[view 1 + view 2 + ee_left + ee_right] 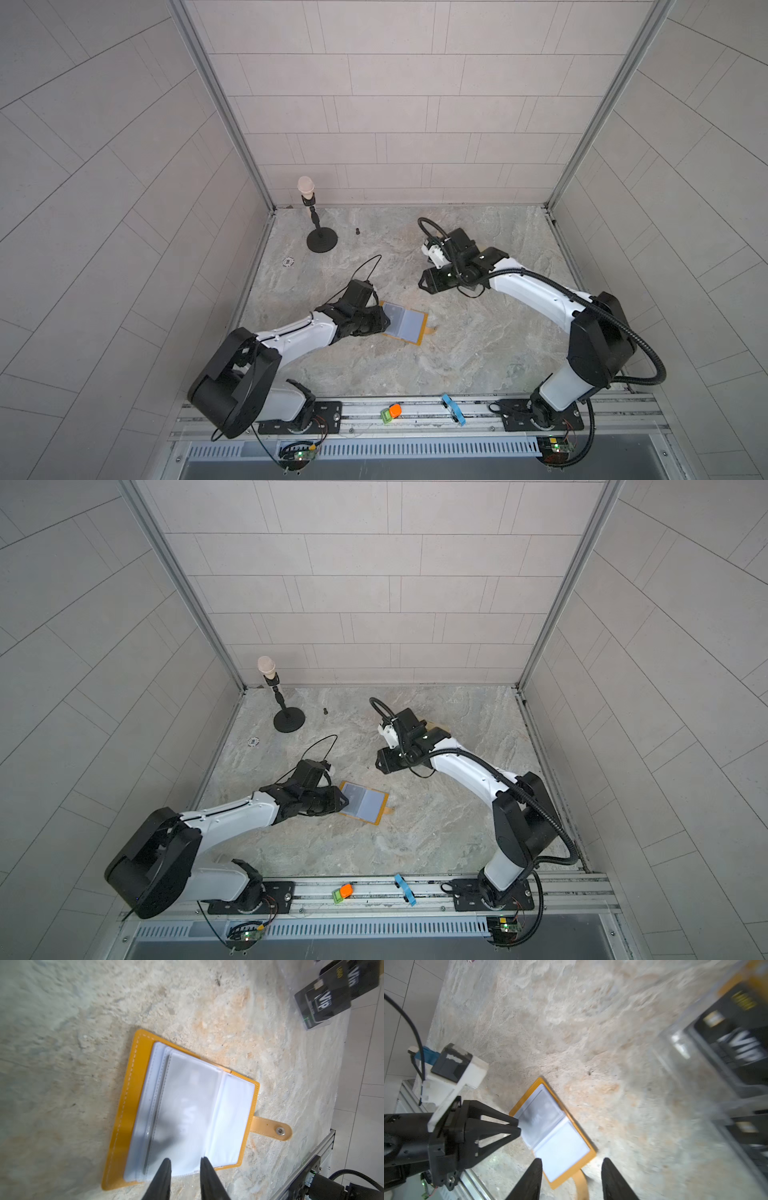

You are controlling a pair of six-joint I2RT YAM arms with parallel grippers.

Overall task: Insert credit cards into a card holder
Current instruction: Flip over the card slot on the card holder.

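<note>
The mustard-yellow card holder [409, 324] [370, 804] lies open on the table, its clear sleeves up and its snap tab [272, 1128] sticking out. A dark credit card [182, 1118] with faint "Vip" lettering shows through one sleeve. My left gripper [186, 1159] [387, 322] is open, its tips at the near edge of that sleeve. More black Vip credit cards [324, 1001] [737, 1043] stand in a clear acrylic stand, which the right arm hides in both top views. My right gripper [572, 1160] [422, 284] hangs open and empty, apart from the holder and beside the stand.
A microphone on a black round stand [320, 232] is at the back left, with a small black bolt [356, 231] near it. The front rail carries an orange-green piece [392, 411] and a blue piece [453, 409]. Tiled walls close in three sides.
</note>
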